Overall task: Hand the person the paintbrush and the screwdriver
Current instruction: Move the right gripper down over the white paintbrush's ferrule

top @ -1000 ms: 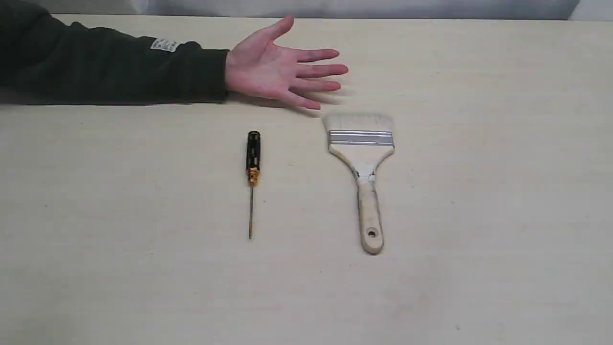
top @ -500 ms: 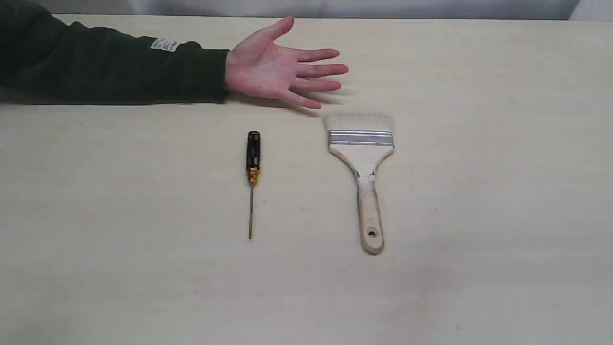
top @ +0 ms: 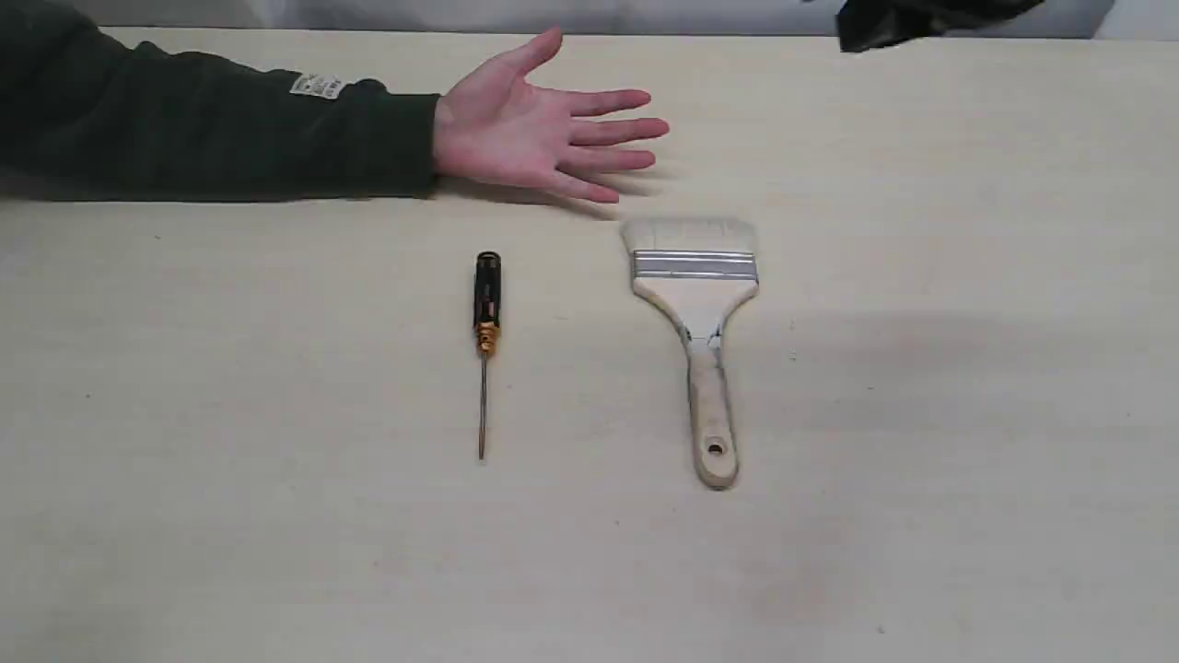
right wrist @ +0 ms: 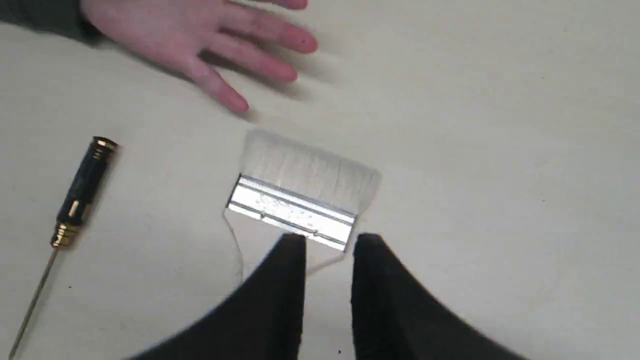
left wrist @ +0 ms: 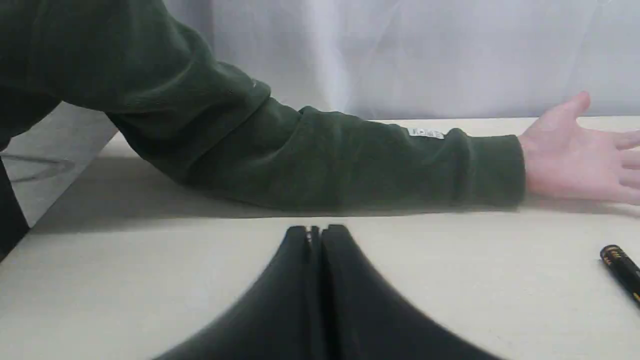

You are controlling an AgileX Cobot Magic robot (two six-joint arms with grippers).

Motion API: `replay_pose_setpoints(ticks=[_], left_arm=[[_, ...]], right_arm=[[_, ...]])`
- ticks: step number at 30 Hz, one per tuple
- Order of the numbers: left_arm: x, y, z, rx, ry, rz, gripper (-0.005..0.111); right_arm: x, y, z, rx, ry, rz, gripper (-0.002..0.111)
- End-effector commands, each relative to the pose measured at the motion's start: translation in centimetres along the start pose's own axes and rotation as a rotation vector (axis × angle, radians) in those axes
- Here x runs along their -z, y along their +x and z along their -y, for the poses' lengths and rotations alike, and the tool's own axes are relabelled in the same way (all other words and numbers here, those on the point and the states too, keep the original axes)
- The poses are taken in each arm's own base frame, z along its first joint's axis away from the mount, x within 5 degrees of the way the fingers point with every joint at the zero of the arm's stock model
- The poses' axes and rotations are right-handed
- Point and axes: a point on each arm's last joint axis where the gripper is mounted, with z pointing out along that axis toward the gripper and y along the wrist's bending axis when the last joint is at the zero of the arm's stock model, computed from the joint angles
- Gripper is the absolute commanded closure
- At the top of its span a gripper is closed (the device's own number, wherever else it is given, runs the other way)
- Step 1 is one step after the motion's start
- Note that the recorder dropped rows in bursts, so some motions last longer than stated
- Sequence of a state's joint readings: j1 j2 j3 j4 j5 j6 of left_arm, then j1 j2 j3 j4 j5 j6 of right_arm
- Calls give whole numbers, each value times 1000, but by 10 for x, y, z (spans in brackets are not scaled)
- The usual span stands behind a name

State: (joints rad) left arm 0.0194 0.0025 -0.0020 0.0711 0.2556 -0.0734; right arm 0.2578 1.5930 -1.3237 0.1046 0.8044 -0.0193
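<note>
**Both tools flat on table, none gripped**

Wide flat pale-bristled paintbrush [top: 695, 276] w/ silver ferrule & wooden handle lies on beige table [top: 967, 414], bristles near person's open bare hand [top: 525, 133]. Slim black-handled, gold-collared screwdriver [top: 486, 304] lies beside it, apart. Left gripper [left wrist: 315, 230]: jaws pressed together, empty. Right gripper [right wrist: 325, 240]: above brush, jaws slightly apart, holding nothing.

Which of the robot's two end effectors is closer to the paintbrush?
The right. The right end effector faces the paintbrush, ferrule just beyond its tips; the left end effector sits off by the person's sleeve.
</note>
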Motion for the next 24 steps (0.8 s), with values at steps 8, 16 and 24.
replay_pose_setpoints(ticks=[8,16,24], left_arm=[[0,0,1,5,10,6,107],[0,0,0,1,9,7,107],[0,0,0,1,9,7,107]], right_arm=[[-72,9,-8,-104,-56,-167,58],[-124,31,-11,-205,-111,-337,50],[-149,48,-12,-235,-120,-460,50]])
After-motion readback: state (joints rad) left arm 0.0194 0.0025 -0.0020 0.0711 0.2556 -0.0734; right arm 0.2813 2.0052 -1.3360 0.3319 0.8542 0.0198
